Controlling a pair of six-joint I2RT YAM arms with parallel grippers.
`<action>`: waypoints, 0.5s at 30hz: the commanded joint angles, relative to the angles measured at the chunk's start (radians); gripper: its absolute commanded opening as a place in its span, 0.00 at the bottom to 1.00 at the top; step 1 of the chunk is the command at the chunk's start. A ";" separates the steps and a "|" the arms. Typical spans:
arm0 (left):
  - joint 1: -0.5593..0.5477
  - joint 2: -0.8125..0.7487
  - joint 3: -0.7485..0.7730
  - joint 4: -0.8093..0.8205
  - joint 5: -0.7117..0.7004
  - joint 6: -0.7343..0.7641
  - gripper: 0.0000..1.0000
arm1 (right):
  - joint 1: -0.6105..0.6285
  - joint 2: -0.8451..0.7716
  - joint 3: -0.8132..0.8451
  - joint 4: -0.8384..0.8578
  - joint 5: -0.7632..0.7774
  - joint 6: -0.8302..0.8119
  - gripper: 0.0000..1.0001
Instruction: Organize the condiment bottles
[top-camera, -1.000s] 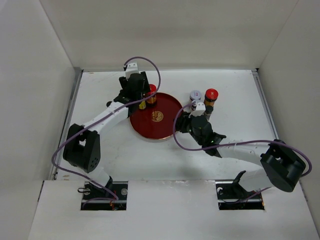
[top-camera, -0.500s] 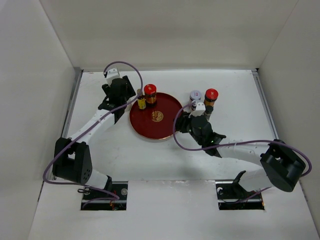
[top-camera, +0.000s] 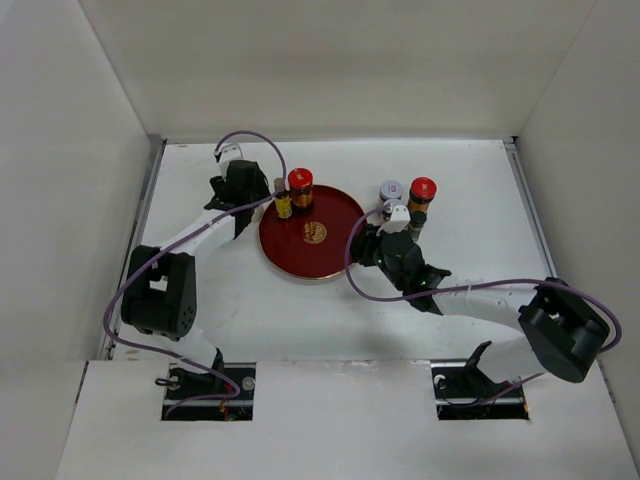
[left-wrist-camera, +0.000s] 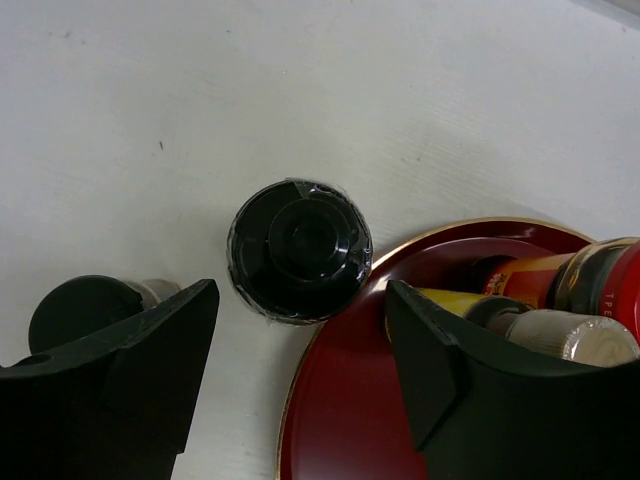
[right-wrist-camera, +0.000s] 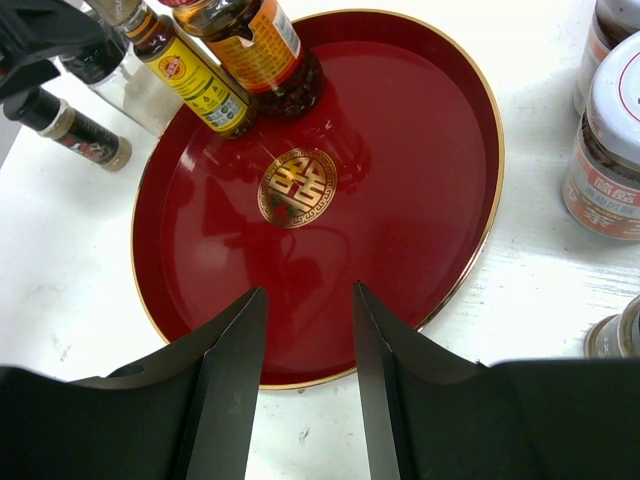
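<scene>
Black-capped bottle (left-wrist-camera: 300, 250) sat inside the left gripper (left-wrist-camera: 300, 322), spread wide, just beside the red tray (left-wrist-camera: 340, 420). An off-centre close could tip it. Right gripper (right-wrist-camera: 305, 330) hung narrow, empty.

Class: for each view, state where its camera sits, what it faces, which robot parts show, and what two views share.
Top external: above and behind, facing down at the table; left arm, right arm show.
Left wrist: behind the left gripper, facing down at a black bottle; its fingers show.
Right wrist: behind the right gripper, facing down at the red tray; its fingers show.
All share the tray.
</scene>
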 joint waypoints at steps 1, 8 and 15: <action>0.009 0.010 0.066 0.042 0.011 0.010 0.66 | -0.003 0.003 0.039 0.030 -0.011 -0.009 0.46; 0.017 0.075 0.122 0.047 0.000 0.039 0.63 | -0.003 0.005 0.039 0.030 -0.011 -0.012 0.46; 0.026 0.104 0.123 0.045 -0.012 0.036 0.60 | -0.003 0.000 0.037 0.032 -0.009 -0.012 0.46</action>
